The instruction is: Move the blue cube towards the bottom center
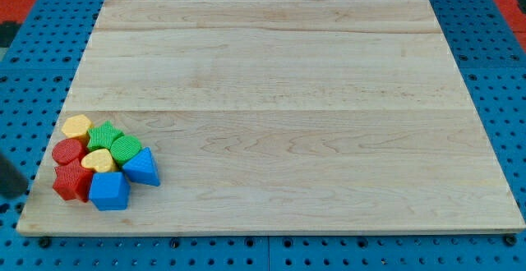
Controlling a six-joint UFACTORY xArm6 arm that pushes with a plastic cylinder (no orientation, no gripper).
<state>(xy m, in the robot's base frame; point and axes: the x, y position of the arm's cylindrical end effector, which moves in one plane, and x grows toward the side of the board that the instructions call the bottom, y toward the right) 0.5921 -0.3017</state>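
Eight blocks bunched at the board's (pixel 271 66) lower-left corner; blue cube (pixel 109 191) not yet moved.
No rod or tip in view, so I can't tell its position relative to the blocks; this arm has no claw, so nothing to report as spread or pinching. A dark shape at the view's left edge is too cut off to identify. Blue cube sits at the bottom edge of the cluster, touching the red block (pixel 72 180) on its left and the blue triangular block (pixel 142 167) up-right. Step looks like approach. Next move, my call: get the tip to the cube's left side, between it and the red block, then push toward the view's right along the bottom edge. Blocks look like ridged plastic; board is smooth pale wood on blue pegboard (pixel 33 25).
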